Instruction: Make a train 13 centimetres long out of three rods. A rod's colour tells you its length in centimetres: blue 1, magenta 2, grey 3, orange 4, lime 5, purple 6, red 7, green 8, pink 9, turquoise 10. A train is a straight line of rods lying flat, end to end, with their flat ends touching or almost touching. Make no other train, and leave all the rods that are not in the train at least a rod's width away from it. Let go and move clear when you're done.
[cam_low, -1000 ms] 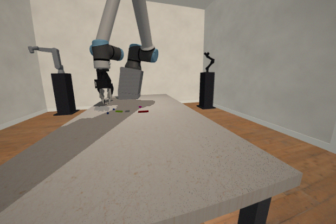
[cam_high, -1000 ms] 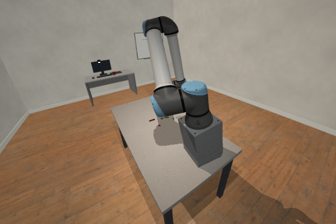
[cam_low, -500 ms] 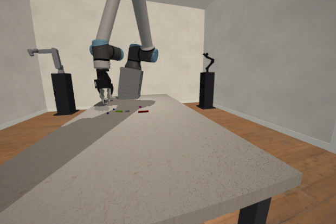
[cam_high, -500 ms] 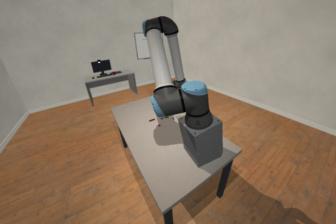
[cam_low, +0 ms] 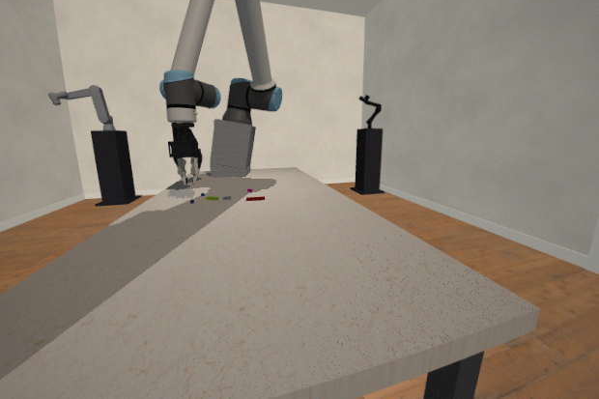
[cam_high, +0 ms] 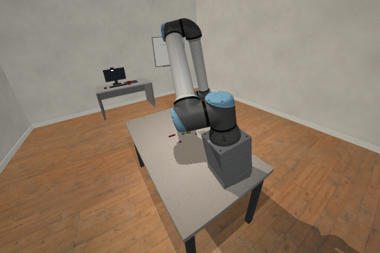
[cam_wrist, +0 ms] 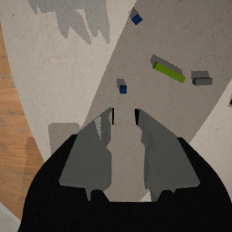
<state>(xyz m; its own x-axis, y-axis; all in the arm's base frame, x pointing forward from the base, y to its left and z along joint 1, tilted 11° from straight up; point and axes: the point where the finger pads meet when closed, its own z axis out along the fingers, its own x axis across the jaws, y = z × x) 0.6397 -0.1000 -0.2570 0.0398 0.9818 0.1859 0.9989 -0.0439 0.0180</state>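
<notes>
My gripper [cam_low: 189, 184] [cam_wrist: 124, 109] is partly closed, with a narrow empty gap between its fingertips, above the table. One blue rod [cam_low: 191, 201] [cam_wrist: 123, 89] lies just beyond the fingertips in the wrist view. Another blue rod [cam_low: 203, 194] [cam_wrist: 137, 19] lies farther up there. The lime rod [cam_high: 188, 132] [cam_low: 212, 198] [cam_wrist: 169, 72] lies right of them, with a gap to the grey rod [cam_high: 182, 133] [cam_low: 226, 198] [cam_wrist: 202, 81]. The red rod [cam_high: 171, 135] [cam_low: 255, 198] and the magenta rod [cam_high: 180, 141] [cam_low: 249, 190] lie apart from them. No rods visibly touch.
The table [cam_high: 171, 194] [cam_low: 309, 287] carries the arm's grey base block [cam_high: 228, 163] [cam_low: 232, 147]. The table's edge and the wooden floor [cam_wrist: 10, 115] show at the left of the wrist view. The arm hides part of the table in the top view.
</notes>
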